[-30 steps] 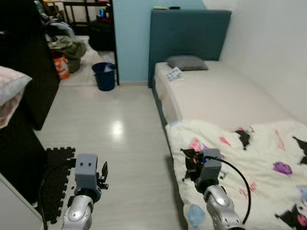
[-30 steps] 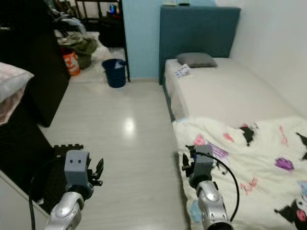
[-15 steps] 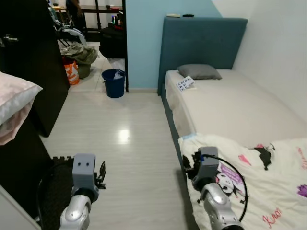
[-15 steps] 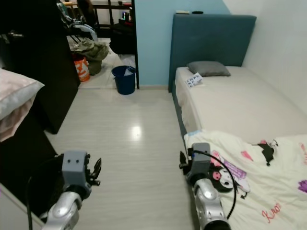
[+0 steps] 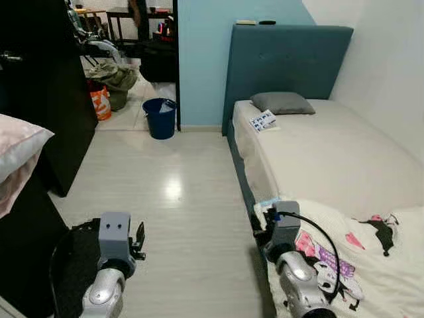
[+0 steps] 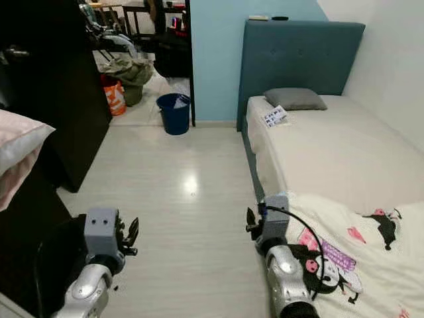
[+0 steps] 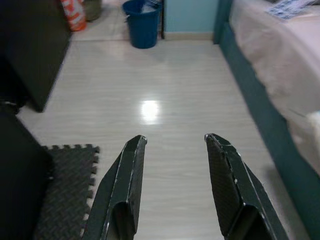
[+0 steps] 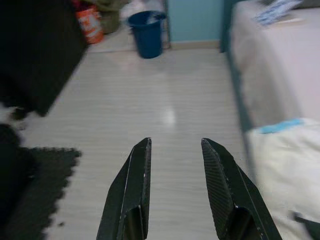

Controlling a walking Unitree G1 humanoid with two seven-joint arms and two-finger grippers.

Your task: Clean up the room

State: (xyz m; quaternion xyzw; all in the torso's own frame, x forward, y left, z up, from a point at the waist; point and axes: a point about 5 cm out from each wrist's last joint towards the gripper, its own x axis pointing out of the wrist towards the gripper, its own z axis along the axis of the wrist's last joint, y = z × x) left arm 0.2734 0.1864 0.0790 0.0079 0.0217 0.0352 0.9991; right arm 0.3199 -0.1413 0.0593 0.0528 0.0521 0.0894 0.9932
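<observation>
Two arms sit low in my head views, wrists raised, pointing forward over the pale floor (image 5: 179, 199). My left pincer (image 5: 140, 240) hangs above the floor to the right of the dark foam mat (image 5: 76, 265); my right pincer (image 6: 251, 222) is just beside the bed (image 5: 318, 152), touching nothing, at the edge of the cartoon-print blanket (image 5: 344, 258). From the left wrist, its fingers (image 7: 127, 185) stand apart, empty, aimed at the blue bucket (image 7: 143, 22) well ahead. From the right wrist, the fingers (image 8: 135, 185) are also spread, empty, blanket (image 8: 285, 170) alongside.
</observation>
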